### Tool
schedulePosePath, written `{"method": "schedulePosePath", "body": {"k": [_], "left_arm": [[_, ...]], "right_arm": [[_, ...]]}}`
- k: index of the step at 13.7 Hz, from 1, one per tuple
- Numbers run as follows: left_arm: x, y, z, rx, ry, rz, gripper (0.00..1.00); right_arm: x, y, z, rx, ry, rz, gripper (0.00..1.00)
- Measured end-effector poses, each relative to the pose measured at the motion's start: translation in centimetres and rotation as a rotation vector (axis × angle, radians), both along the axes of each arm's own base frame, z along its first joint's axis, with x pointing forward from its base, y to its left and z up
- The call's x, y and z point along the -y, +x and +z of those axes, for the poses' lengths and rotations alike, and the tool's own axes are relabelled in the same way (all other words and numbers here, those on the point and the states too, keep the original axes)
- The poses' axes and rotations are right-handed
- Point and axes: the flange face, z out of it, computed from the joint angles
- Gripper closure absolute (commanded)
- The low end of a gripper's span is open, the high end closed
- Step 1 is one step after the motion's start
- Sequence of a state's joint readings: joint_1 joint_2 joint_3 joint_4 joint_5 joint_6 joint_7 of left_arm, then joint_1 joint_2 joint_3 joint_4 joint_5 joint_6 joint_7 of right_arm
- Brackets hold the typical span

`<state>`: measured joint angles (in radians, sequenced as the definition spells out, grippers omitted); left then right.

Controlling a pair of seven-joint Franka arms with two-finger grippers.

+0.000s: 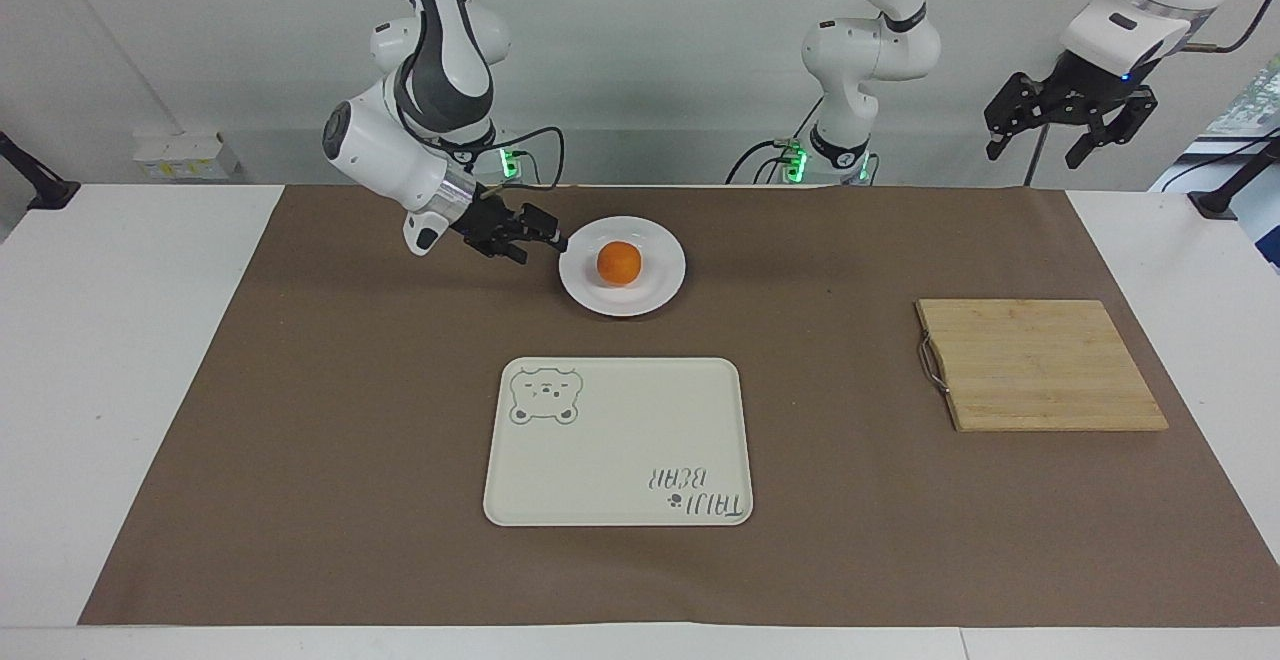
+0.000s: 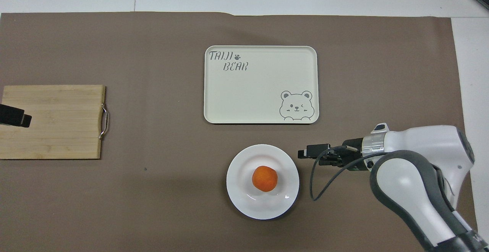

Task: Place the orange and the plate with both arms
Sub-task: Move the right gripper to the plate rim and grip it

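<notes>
Both jaws open; one orange [image 1: 619, 263] on one plate [image 1: 655, 291].

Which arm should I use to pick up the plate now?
Right. The right gripper, open, sits low beside the plate's rim at the right arm's end, with the orange on the plate. The left gripper waits raised over the wooden board's end, well away.

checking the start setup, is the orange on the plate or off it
On it: the orange sits in the middle of the white plate, with nothing gripping either.
</notes>
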<state>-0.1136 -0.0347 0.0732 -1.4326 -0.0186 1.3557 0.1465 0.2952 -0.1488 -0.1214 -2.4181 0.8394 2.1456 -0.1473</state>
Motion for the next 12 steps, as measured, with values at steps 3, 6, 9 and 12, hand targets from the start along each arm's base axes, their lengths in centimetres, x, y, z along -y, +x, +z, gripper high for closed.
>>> {"method": "schedulePosePath", "body": {"k": [3,6,9,12], "left_arm": [[0.0,0.0,0.0,0.000,0.000,0.000,0.00],[0.0,0.0,0.0,0.000,0.000,0.000,0.00],[0.0,0.0,0.0,0.000,0.000,0.000,0.00],[0.0,0.0,0.0,0.000,0.000,0.000,0.00]], "right_arm": [[0.1,-1.2,-2.0,0.013,0.036,0.006,0.00],[0.4,-2.5,-4.1,0.060,0.105,-0.002,0.00],[0.3,-3.9,-6.1,0.071,0.149,-0.015,0.00],[-0.4,-5.0,-8.7,0.100,0.164,-0.055,0.00]]}}
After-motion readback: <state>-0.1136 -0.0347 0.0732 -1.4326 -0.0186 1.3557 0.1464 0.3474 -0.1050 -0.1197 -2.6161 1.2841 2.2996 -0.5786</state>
